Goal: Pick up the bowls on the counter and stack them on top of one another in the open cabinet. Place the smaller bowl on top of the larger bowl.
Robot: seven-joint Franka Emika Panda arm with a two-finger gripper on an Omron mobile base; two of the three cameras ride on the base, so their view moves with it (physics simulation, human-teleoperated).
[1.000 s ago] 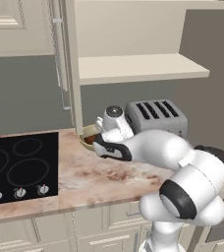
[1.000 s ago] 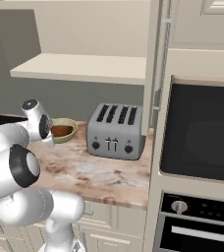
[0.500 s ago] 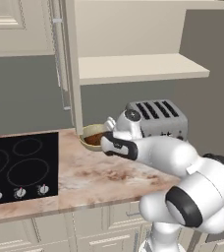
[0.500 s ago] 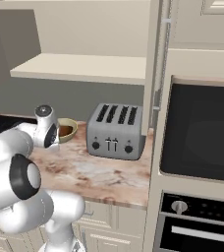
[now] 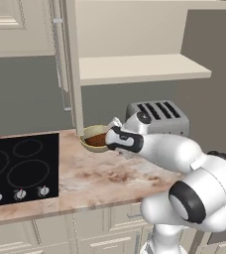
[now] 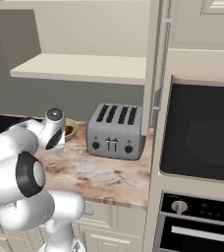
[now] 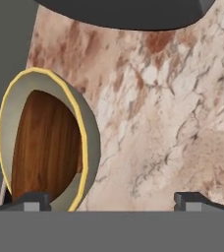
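Observation:
The smaller bowl (image 5: 96,141), glossy dark brown, sits nested inside the larger bowl (image 5: 89,132), pale olive-beige, on the counter (image 5: 100,173) against the back wall, beside the cabinet's tall side panel. In the hand view the larger bowl (image 7: 90,147) shows its yellowish rim, with the smaller bowl (image 7: 45,142) inside it. My gripper (image 7: 111,199) is open and low at the bowls' front side. One fingertip (image 7: 33,199) lies over the bowls' inside, the other (image 7: 192,199) over bare counter (image 7: 158,113). Above, the open cabinet's shelf (image 5: 140,69) is bare.
A silver four-slot toaster (image 5: 157,116) stands just right of the bowls, close behind my arm. The black cooktop (image 5: 16,166) lies to the left. A built-in oven column (image 6: 202,133) closes the counter's right end.
The hand has sunk a little and shifted toward the toaster, and the elbow has swung right. The bowls have not moved, and the gripper stays open.

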